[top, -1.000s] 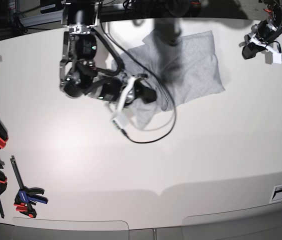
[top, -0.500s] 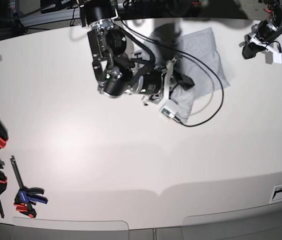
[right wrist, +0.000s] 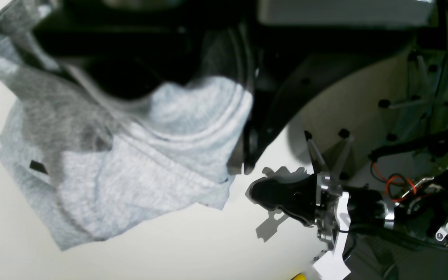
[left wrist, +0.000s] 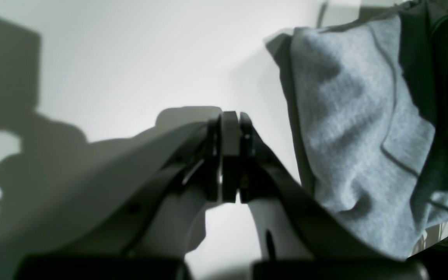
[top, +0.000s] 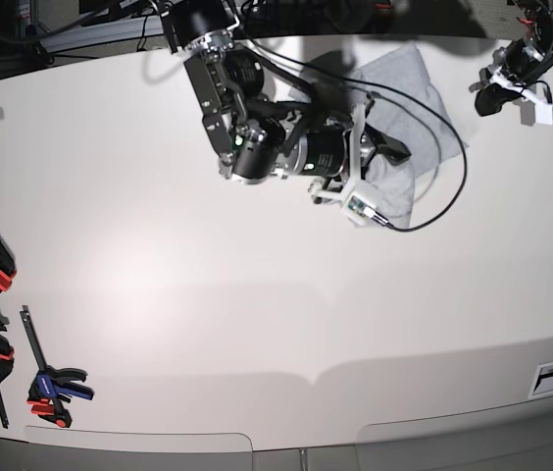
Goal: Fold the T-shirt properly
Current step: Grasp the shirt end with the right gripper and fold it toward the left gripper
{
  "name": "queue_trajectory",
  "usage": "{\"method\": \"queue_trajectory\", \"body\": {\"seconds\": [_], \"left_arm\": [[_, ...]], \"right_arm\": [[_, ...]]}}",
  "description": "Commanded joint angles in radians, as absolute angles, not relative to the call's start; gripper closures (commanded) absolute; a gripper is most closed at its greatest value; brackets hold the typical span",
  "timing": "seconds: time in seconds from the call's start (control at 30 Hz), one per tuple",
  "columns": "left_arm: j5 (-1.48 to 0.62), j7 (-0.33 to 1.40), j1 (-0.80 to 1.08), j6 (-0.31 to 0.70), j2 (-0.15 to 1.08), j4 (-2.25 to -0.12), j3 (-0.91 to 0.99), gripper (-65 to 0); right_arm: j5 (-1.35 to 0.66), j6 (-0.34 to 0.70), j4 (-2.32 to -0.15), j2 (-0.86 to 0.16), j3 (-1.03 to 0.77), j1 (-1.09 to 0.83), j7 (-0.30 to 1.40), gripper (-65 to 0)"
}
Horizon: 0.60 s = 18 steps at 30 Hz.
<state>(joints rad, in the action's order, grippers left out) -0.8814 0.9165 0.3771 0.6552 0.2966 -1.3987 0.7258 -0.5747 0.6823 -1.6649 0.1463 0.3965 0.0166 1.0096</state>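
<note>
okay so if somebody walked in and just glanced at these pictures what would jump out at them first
The right arm's black bulk stretches from the top edge across the table, its claw shut on a gathered edge of the grey T-shirt, which lies bunched near the table's top right. The left claw sits shut and empty at the far top right corner, apart from the cloth. Red and blue clamps line the table's left edge.

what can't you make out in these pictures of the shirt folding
- Base view: the right gripper and the T-shirt lie partly under the arm; fold state unclear.
- Right wrist view: fingers blurred, dark; hem bunched against them.
- Left wrist view: T-shirt cut off by the frame edge.
- Any print: not visible.
</note>
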Motion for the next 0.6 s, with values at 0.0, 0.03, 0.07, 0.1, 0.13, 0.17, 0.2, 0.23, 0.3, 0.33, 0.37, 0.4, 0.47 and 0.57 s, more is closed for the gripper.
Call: {"method": "queue_trajectory", "body": {"seconds": [0.0, 0.03, 0.07, 0.1, 0.13, 0.17, 0.2, 0.23, 0.3, 0.33, 0.37, 0.4, 0.47, 0.57], "left_arm": [[-0.879, 0.919, 0.382, 0.651, 0.311, -1.412, 0.731, 0.0], [-0.879, 0.919, 0.382, 0.651, 0.311, -1.412, 0.731, 0.0], [-0.879, 0.919, 0.382, 0.65, 0.311, -1.412, 0.731, 0.0], [-0.879, 0.92, 0.382, 0.65, 0.311, -1.412, 0.731, 0.0], [-0.879, 0.919, 0.382, 0.65, 0.311, -1.412, 0.731, 0.0], [-0.879, 0.92, 0.382, 0.651, 0.311, -1.412, 0.731, 0.0], [-0.879, 0.92, 0.383, 0.651, 0.311, -1.412, 0.731, 0.0], [-0.879, 0.92, 0.383, 0.65, 0.311, -1.412, 0.731, 0.0], [-0.879, 0.92, 0.383, 0.65, 0.311, -1.412, 0.731, 0.0], [-0.879, 0.92, 0.383, 0.65, 0.311, -1.412, 0.731, 0.0], [-0.879, 0.92, 0.383, 0.65, 0.311, -1.412, 0.731, 0.0], [-0.879, 0.92, 0.383, 0.65, 0.311, -1.412, 0.731, 0.0], [-0.879, 0.92, 0.383, 0.65, 0.311, -1.412, 0.731, 0.0], [-0.879, 0.919, 0.382, 0.65, 0.311, -1.412, 0.731, 0.0]], "right_arm": [[-0.601, 0.698, -1.685, 0.157, 0.405, 0.036, 0.967, 0.0], [-0.601, 0.698, -1.685, 0.157, 0.412, 0.036, 0.963, 0.0], [-0.601, 0.698, -1.685, 0.157, 0.418, 0.036, 0.959, 0.0], [-0.601, 0.698, -1.685, 0.157, 0.424, 0.036, 0.957, 0.0], [-0.601, 0.698, -1.685, 0.157, 0.43, 0.036, 0.957, 0.0], [-0.602, 0.698, -1.685, 0.157, 0.436, 0.036, 0.957, 0.0], [-0.602, 0.698, -1.685, 0.157, 0.442, 0.036, 0.956, 0.0], [-0.605, 0.698, -1.685, 0.157, 0.448, 0.036, 0.956, 0.0], [-0.605, 0.698, -1.685, 0.157, 0.457, 0.036, 0.944, 0.0], [-0.605, 0.698, -1.685, 0.157, 0.461, 0.036, 0.937, 0.0], [-0.605, 0.698, -1.685, 0.157, 0.465, 0.036, 0.929, 0.0], [-0.605, 0.698, -1.685, 0.157, 0.466, 0.036, 0.923, 0.0], [-0.604, 0.698, -1.685, 0.157, 0.465, 0.036, 0.919, 0.0], [-0.605, 0.698, -1.685, 0.157, 0.465, 0.036, 0.919, 0.0]]}}
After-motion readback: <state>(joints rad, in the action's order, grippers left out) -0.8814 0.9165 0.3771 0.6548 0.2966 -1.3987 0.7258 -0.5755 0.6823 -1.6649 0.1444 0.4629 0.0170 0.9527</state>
